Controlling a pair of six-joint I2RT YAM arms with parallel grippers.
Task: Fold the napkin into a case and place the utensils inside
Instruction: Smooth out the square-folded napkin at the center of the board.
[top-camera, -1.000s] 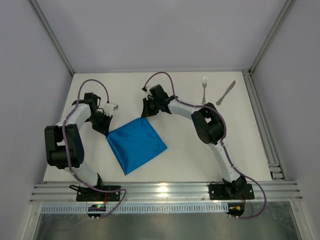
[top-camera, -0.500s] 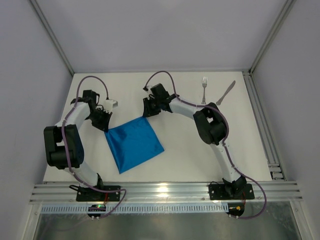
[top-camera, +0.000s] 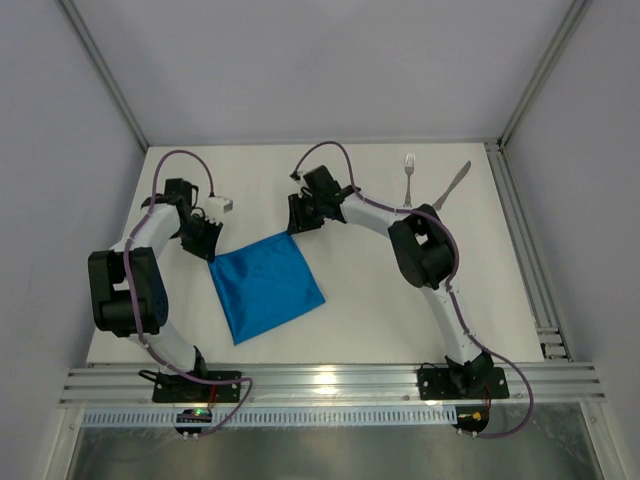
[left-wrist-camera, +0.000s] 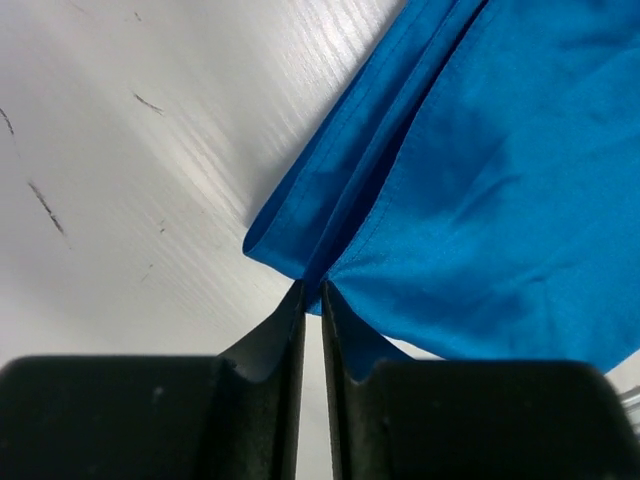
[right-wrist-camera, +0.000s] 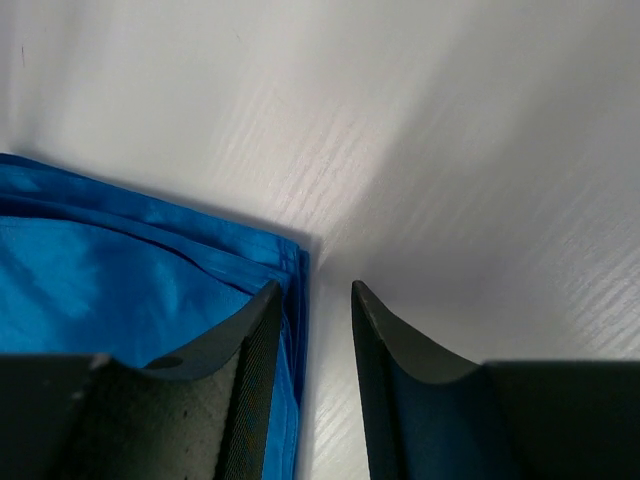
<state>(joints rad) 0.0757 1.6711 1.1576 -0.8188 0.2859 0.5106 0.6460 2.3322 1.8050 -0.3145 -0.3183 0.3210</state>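
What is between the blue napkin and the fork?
In the top view, only the right arm crosses between the napkin and the fork.

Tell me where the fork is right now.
In the top view the fork lies at the far right of the table, just left of the knife, well apart from the napkin.

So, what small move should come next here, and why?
Probably open the left gripper wider and lift it off. Its jaws stand barely apart at the napkin corner, while the right gripper is open and the corner by it lies flat on the table.
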